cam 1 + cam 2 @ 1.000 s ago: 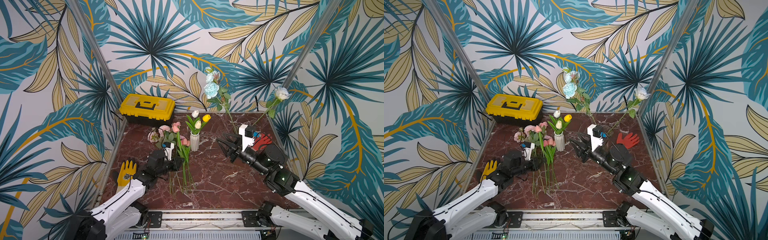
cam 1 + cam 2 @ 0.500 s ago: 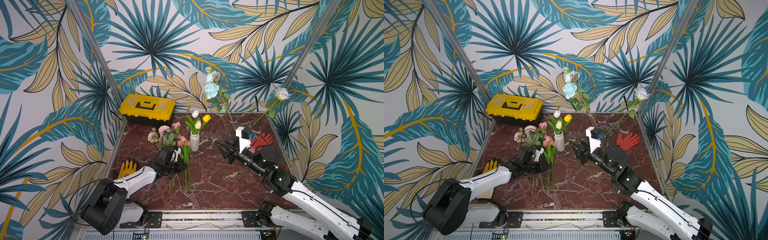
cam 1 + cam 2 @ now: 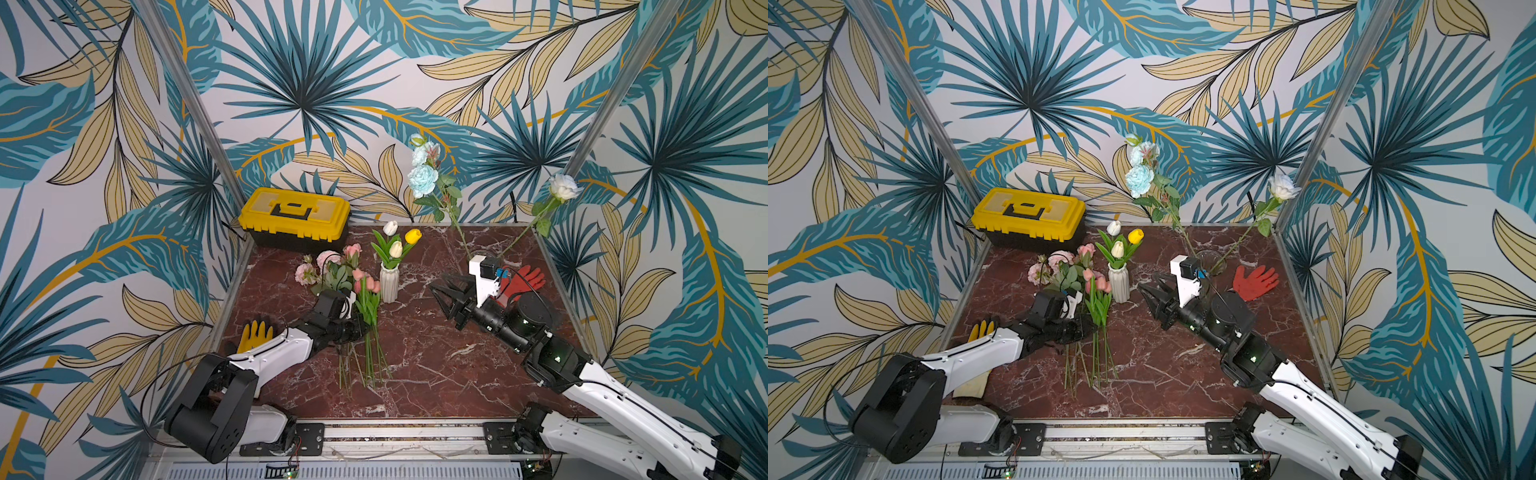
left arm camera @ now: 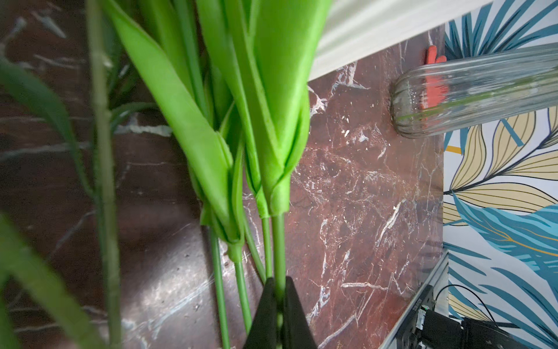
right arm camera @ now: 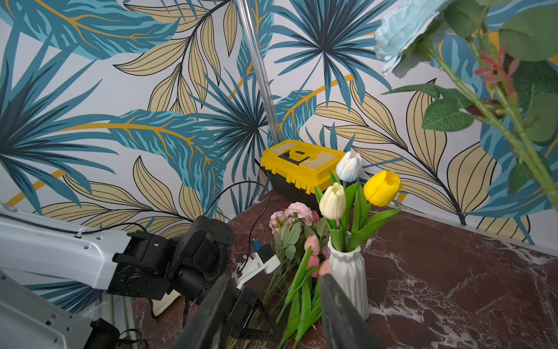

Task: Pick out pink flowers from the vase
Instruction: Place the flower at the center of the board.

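Left end effector [image 4: 279, 291] sank tableward, still pinching pink flowers [image 3: 367, 286].

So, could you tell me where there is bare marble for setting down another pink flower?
The front middle of the table, between the pink flowers and the right arm, is bare. So is the back strip between the yellow toolbox and the glass vase. Crowded: beside the white vase, where the left gripper grips a stem.

Arms [image 3: 274, 353] white-shelled with black joints and looping black cables [image 5: 250, 181]; left hand [image 4: 279, 287], right hand [image 3: 437, 300] black, pointed.
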